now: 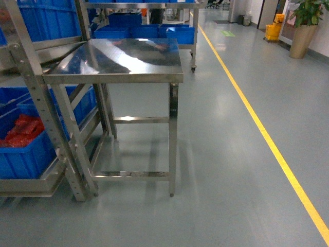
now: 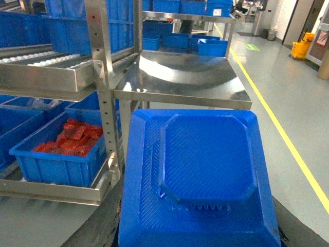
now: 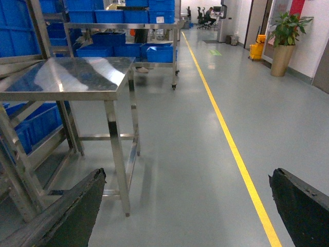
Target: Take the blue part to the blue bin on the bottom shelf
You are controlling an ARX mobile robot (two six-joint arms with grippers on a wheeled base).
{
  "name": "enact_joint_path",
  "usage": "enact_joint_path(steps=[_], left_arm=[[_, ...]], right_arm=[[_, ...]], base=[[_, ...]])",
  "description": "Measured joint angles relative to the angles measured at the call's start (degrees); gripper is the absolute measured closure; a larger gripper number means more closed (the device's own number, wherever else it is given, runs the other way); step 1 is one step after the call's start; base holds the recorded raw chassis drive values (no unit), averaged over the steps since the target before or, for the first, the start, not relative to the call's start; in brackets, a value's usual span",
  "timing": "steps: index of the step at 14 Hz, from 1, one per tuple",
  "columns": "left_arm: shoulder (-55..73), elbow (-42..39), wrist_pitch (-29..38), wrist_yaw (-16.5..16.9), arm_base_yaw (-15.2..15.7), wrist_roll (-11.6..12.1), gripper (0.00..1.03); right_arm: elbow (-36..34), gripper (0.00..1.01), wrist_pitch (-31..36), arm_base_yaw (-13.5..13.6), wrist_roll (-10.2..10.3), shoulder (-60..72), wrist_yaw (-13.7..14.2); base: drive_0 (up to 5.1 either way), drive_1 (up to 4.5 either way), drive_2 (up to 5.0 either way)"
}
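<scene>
The left gripper (image 2: 200,226) is clamped on the blue part (image 2: 198,175), carrying it; the right gripper (image 3: 190,206) hangs spread and empty. Beyond, a blue bin (image 2: 56,154) holding red pieces sits on the bottom shelf (image 2: 51,190), left of the steel table (image 2: 190,77). The next move seems to call for swinging left toward that shelf.

You can't see the left gripper's fingertips: the large blue ribbed plastic part (image 2: 198,175) covers them and runs off the bottom edge. The blue bin of red pieces (image 1: 23,144) is cut off at left
</scene>
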Motion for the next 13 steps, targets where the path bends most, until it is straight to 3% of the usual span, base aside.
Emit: enact_joint_path(steps=[13], left_arm=[[0.02,0.0,-0.26,0.0,0.0,0.0,0.6]], right_arm=[[0.0,0.03,-0.2,0.0,0.0,0.0,-0.02]], base=[[-0.1,4.04,-4.1]])
